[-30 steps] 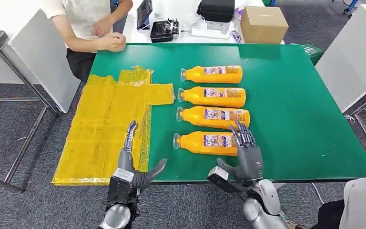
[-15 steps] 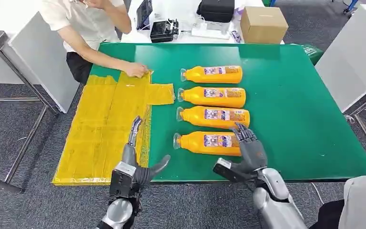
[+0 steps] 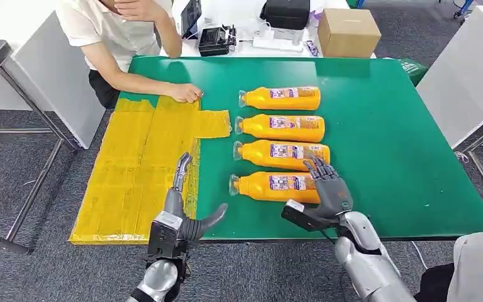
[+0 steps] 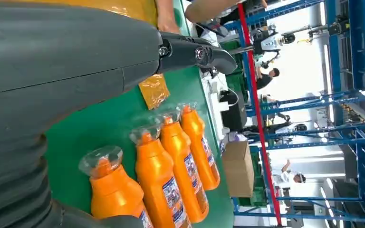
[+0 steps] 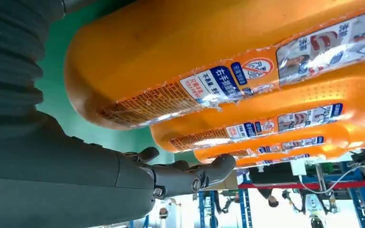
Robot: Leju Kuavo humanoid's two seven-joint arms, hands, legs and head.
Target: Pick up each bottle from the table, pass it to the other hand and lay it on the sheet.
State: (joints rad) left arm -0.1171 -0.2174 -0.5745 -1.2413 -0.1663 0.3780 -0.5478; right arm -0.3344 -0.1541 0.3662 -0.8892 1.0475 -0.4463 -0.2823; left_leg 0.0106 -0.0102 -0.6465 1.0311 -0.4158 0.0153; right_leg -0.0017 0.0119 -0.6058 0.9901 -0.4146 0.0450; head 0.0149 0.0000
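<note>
Reaching over the nearest bottle (image 3: 275, 187), which lies lengthwise left-right, the right hand (image 3: 328, 191) hovers unclenched at its base end.

Sheet (image 3: 139, 165) left – bottles (image 3: 282, 143) right, on table (image 3: 390, 138)

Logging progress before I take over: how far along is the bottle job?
Nothing done: the yellow sheet holds no bottles. In hand: right hand reaches over the base of the nearest orange bottle, not visibly gripping. Left hand waits open. All four bottles remain.
</note>
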